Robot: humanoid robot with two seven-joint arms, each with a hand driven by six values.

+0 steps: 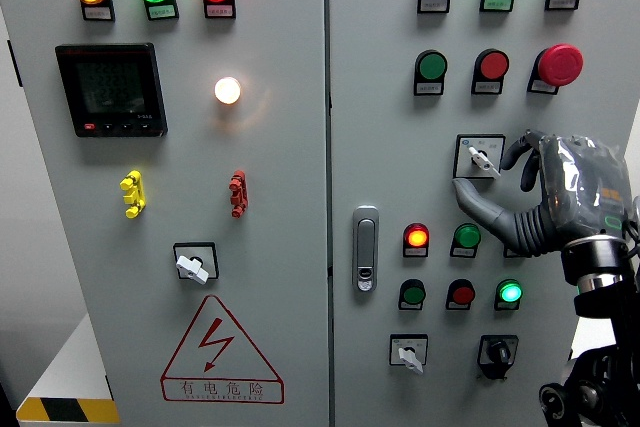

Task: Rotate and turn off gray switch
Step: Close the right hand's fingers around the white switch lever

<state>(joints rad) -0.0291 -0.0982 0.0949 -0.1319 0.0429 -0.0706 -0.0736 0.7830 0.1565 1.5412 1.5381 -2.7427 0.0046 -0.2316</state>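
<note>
Right hand (pixel 545 192) reaching toward gray switch (pixel 481 158) at right-centre of frame, fingers (pixel 515 152) spread, not yet gripping. Next: closing on knob, twisting to off.

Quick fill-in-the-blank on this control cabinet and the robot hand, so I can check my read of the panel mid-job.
1. The robot's right hand hovers beside the gray rotary switch on the ____ cabinet door.
2. The round white lamp beside the black digital meter is ____.
3. The mushroom-shaped push button at upper right is coloured ____.
4. The triangular lightning warning sign sits ____ the left door's gray rotary switch.

Missing words: right; lit; red; below
</note>
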